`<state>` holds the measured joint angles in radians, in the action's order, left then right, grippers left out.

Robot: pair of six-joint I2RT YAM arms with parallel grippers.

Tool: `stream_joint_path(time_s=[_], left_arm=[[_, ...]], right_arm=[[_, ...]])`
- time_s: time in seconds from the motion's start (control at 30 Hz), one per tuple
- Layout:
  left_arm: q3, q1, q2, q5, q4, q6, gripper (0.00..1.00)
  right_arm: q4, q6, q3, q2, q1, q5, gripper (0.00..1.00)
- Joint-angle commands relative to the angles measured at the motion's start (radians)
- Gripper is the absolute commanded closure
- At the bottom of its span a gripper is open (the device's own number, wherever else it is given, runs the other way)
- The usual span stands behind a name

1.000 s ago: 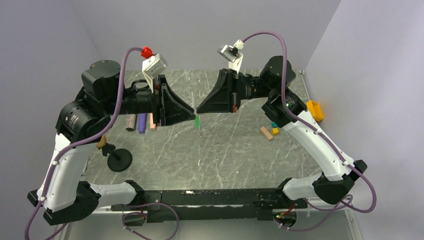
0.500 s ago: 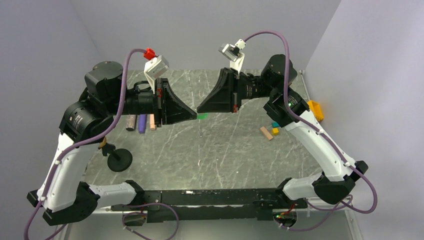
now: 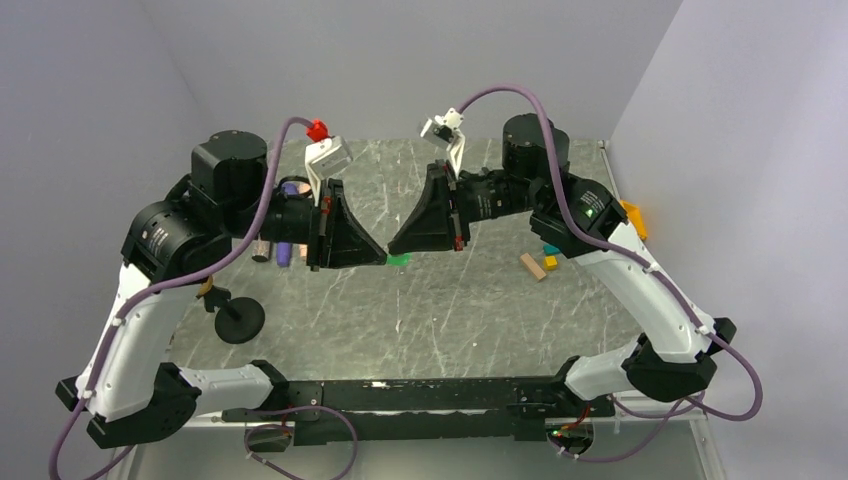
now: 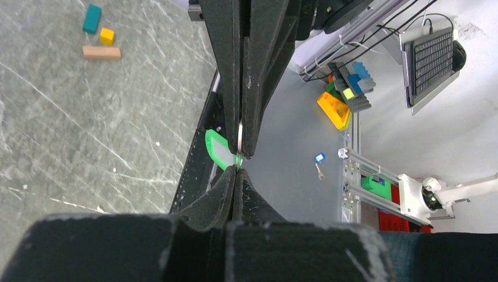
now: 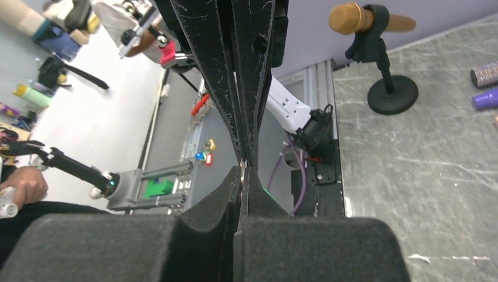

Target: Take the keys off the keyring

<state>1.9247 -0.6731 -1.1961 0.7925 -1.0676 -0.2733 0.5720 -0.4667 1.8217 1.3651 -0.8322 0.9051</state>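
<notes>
The keys show as one small bright green tag [image 3: 400,260], held in the air between the two gripper tips over the middle of the table [image 3: 440,310]. In the left wrist view the tag [image 4: 217,148] hangs left of the meeting fingertips. The keyring is a thin silvery strip [image 4: 239,132] pinched between the right gripper's fingers; it also shows in the right wrist view [image 5: 242,167]. My left gripper [image 3: 384,258] [image 4: 236,170] is shut on the tag's end. My right gripper [image 3: 392,247] [image 5: 242,171] is shut on the keyring, tip to tip with the left.
A gold microphone on a round black stand [image 3: 238,320] stands at the near left. Purple and silvery cylinders [image 3: 283,250] lie behind the left arm. A wooden block [image 3: 533,266], a teal block [image 3: 549,250] and a yellow bin [image 3: 628,218] are at the right.
Both grippers have moved together toward the near side and lower. The green tag swung from hanging upright to lying sideways. The left has closed; the right stays shut.
</notes>
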Motion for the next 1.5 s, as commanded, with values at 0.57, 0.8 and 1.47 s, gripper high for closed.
stream_joint_path(time_s=[0.57,0.8,1.47], left_arm=[[-0.051,-0.163,0.023,-0.141,-0.155,0.057,1.0],[-0.074,-0.171,0.036,-0.141,-0.175,0.068,1.0],[-0.126,-0.195,0.092,-0.233,-0.193,0.067,0.67]], right_arm=[[0.301,0.185,0.038,0.038,-0.133,-0.197,1.0],[0.328,0.194,0.041,0.055,-0.155,-0.223,1.0],[0.377,0.217,0.032,0.114,-0.243,-0.262,1.0]])
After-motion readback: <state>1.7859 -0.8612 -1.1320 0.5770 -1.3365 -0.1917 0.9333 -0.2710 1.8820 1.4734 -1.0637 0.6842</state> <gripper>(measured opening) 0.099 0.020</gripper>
